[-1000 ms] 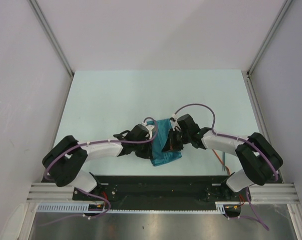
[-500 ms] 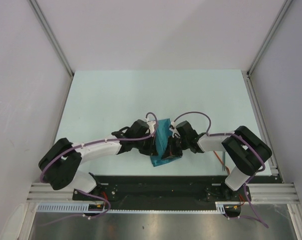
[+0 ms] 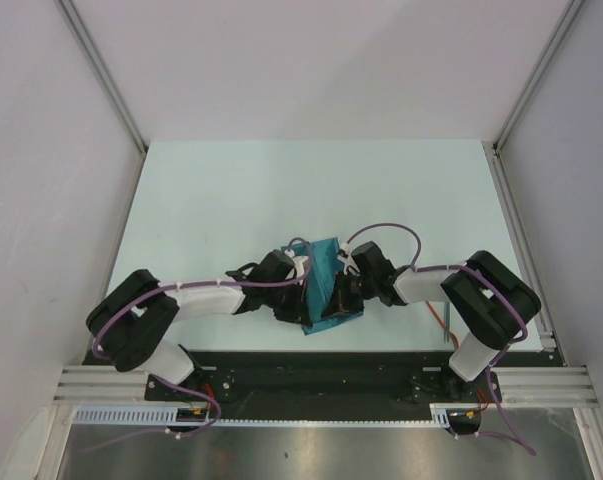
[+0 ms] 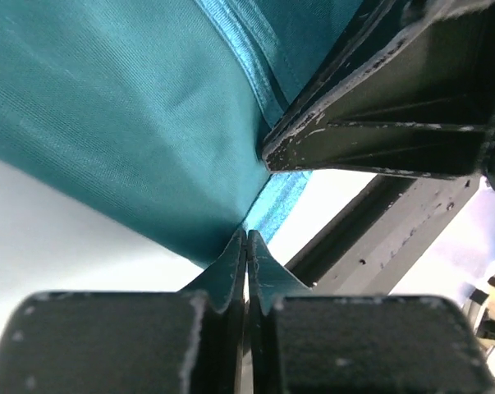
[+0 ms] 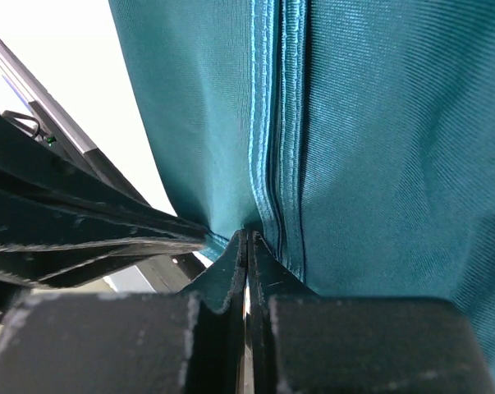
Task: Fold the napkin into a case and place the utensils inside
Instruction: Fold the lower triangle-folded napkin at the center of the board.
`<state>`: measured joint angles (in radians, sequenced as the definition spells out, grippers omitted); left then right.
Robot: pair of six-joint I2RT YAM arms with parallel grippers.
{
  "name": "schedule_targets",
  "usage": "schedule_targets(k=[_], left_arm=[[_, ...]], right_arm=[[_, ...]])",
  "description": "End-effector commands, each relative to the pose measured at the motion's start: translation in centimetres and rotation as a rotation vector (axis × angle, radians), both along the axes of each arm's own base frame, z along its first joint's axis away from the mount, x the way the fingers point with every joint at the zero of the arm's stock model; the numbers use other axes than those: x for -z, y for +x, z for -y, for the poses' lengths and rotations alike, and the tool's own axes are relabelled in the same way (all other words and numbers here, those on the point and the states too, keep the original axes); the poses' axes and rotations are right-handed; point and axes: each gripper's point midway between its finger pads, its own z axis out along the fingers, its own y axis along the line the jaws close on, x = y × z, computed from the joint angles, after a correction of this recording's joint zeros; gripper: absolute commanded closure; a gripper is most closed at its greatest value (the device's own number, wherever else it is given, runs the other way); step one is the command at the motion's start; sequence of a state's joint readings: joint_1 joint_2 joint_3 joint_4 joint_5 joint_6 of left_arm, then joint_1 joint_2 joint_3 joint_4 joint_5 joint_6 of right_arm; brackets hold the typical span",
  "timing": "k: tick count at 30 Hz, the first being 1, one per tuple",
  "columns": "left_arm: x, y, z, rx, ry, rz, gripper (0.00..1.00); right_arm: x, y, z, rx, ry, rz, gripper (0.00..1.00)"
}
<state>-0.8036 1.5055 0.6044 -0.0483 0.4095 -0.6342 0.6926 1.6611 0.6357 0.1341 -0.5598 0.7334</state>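
On the pale desk (image 3: 231,200), the left hand (image 3: 299,299) and right hand (image 3: 341,292) meet from opposite sides at a bunched teal napkin (image 3: 326,262) near the near edge

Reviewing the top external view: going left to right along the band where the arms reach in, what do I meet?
left elbow → left forearm → napkin → right forearm → right elbow
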Motion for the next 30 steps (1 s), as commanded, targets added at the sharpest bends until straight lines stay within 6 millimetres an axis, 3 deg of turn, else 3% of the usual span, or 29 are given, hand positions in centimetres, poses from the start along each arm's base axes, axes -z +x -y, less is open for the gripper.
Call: schedule_targets(k=[1,4,6,11,13,14,20,23,24,30], left_arm=[[-4.9,4.2,0.8,-0.018,-0.047,0.134,0.94],[-7.8,9.0,0.7,-0.101,-0.093,0.189,0.93],[-8.6,12.3,-0.7,-0.205,-0.106,0.19,0.93],[-7.9,19.0,-3.9,-0.42,-0.124,0.151,0.97],[-8.4,21.0,-3.9,-0.439,-0.169,0.177,0.97],[-7.4,21.8,-4.1,-0.449,-0.159,0.163,0.97],[-8.2,24.1,-2.2,-0.436,-0.287,0.179,0.98],[-7.2,24.3,-1.7,-0.435,-0.307,0.149,0.98],[-5.8,24.4,-1.6,-0.433,-0.294,0.119,0.98],[-4.0,25.1,-0.2,-0.415,-0.342,0.065,0.99]], right_arm=[[0.1,0.5,0.0,0.007,0.003,0.013,0.99],[-0.3,0.7,-0.3,0.003,0.01,0.018,0.99],[-0.8,0.8,-0.4,0.002,0.013,0.023,0.99],[-3.3,2.2,-0.9,0.0,0.024,0.092,0.98],[-4.1,2.6,-0.7,-0.001,0.013,0.116,0.96],[-4.6,2.9,-0.9,-0.002,0.019,0.131,0.96],[-4.9,3.3,-0.2,0.004,0.013,0.124,0.94],[-4.8,3.2,-0.3,-0.002,0.02,0.121,0.95],[-4.6,3.1,-0.1,-0.001,0.019,0.116,0.94],[-5.2,3.0,0.1,0.003,0.027,0.125,0.94]])
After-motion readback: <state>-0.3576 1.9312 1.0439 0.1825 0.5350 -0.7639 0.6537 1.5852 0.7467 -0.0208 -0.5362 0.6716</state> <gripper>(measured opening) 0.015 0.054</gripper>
